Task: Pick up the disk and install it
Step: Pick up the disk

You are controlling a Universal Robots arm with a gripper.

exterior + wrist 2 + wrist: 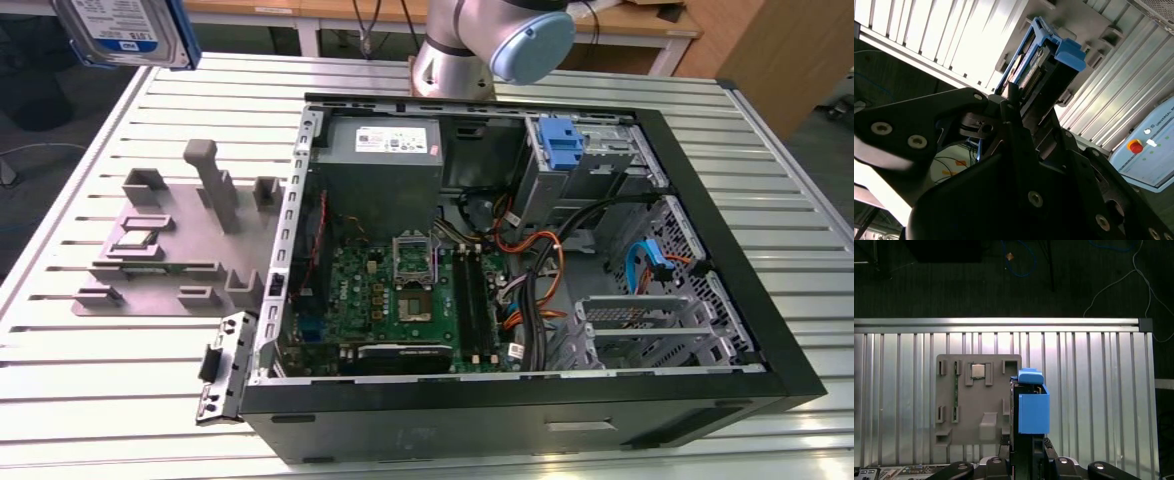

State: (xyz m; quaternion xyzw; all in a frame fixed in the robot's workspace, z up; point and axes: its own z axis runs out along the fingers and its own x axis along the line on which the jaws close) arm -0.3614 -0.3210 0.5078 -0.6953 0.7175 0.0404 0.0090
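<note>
The disk (127,30), a silver drive with a white-and-blue label in a blue carrier frame, hangs high above the table's far corner at the exterior view's left. In both wrist views my gripper (1026,442) (1013,102) is shut on the disk (1033,410) (1041,60), which stands on edge between the black fingers. In the first wrist view the disk is above the slatted table beside the grey fixture plate (979,400). The open computer case (694,200) lies on the table toward the exterior view's right, away from the disk.
The grey fixture plate (160,260) with upright pegs and a small chip sits beside the case. Inside the case are a motherboard (400,290), a power supply (380,145), cables, a blue bracket with grey cage (561,145) and a metal drive cage (654,320). The arm's base (467,50) stands behind the case.
</note>
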